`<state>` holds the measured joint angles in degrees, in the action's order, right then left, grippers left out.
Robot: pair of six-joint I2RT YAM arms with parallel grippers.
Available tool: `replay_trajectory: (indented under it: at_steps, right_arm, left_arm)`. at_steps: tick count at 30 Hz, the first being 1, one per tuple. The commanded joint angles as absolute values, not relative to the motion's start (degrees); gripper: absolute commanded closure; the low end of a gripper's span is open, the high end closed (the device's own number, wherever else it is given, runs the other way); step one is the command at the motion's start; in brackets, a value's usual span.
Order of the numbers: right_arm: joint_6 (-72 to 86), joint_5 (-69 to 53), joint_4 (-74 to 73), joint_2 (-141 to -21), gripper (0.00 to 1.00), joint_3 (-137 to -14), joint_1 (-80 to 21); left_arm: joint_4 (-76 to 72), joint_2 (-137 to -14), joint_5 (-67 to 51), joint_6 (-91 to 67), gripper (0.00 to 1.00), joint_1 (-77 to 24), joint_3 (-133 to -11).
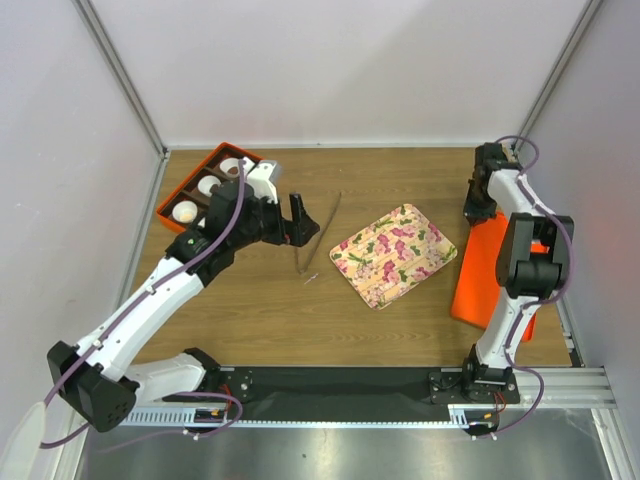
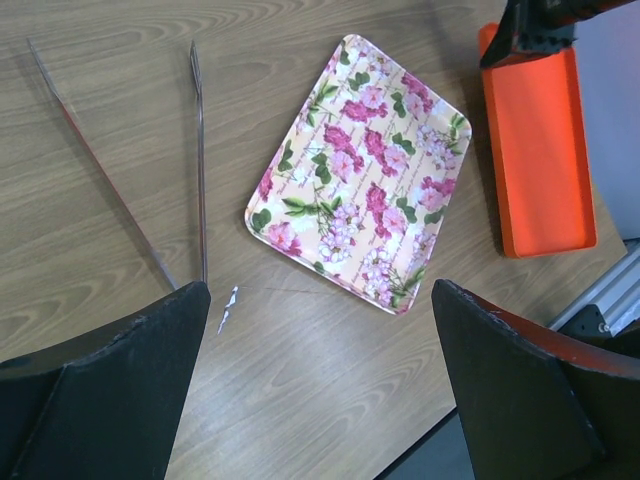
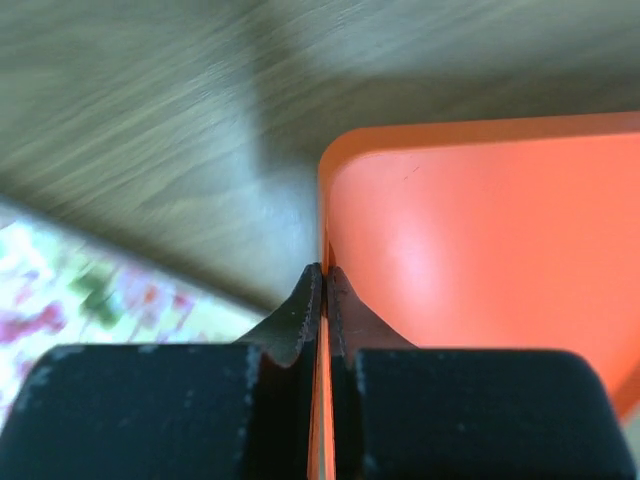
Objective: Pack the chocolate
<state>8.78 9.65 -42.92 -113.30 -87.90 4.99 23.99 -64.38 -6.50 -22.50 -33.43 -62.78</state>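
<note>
I cannot make out any chocolate in these views. At the back left stands an orange box (image 1: 168,205) with a dark inside holding white paper cups (image 1: 209,185). My left gripper (image 1: 298,220) (image 2: 320,292) hovers open above bare wood, just right of the box, with nothing between its fingers. Metal tongs (image 1: 318,235) (image 2: 197,150) lie on the table just past it. My right gripper (image 1: 480,210) (image 3: 325,275) is shut on the thin upright edge of the orange lid (image 1: 495,270) (image 3: 470,240) at the right side.
A pink-flowered tray (image 1: 393,253) (image 2: 360,170) lies between the tongs and the orange lid (image 2: 535,150). A small white scrap (image 2: 228,308) lies near the tongs' joined end. White walls enclose the table on three sides.
</note>
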Motion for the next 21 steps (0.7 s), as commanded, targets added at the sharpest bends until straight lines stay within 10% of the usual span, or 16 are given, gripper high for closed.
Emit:
replay_trajectory:
  at_steps: [1,21]
  right_arm:
    - [10.9,15.5,-53.0,-105.3,1.0,-96.1,3.8]
    - [18.2,-16.6,-60.9,-95.6,1.0,-132.7,-7.6]
  left_arm:
    - [24.0,-62.2,-9.0,-23.3,0.0,-32.1,-66.6]
    - [16.8,-60.8,-38.5,-39.6,0.01,-16.6,-67.9]
